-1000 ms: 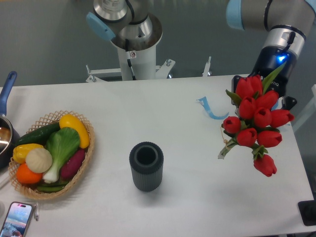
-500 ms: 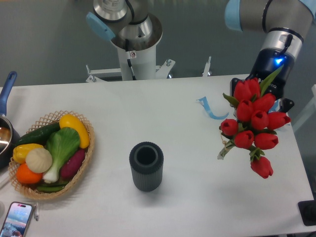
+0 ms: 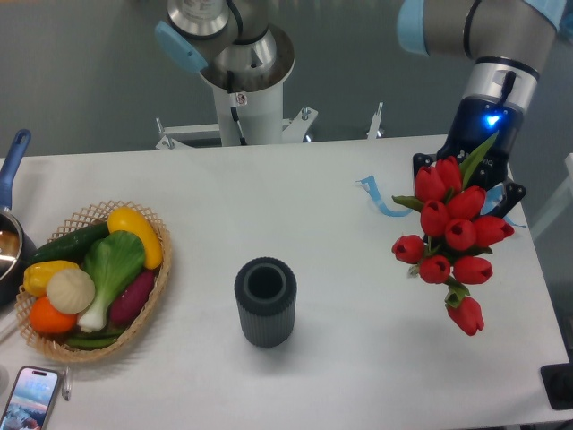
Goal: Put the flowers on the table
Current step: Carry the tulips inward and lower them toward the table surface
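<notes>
A dark ribbed vase (image 3: pixel 265 302) stood upright mid-surface. A wicker basket (image 3: pixel 152 287) of vegetables sat left, beside a pan (image 3: pixel 11 235), above a phone (image 3: pixel 29 398).

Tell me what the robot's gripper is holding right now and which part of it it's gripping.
The gripper holds the flowers, a bunch of red tulips, apparently by the stem end; the blooms hide the exact grip point.

no text, label or number is readable on anything here.
</notes>
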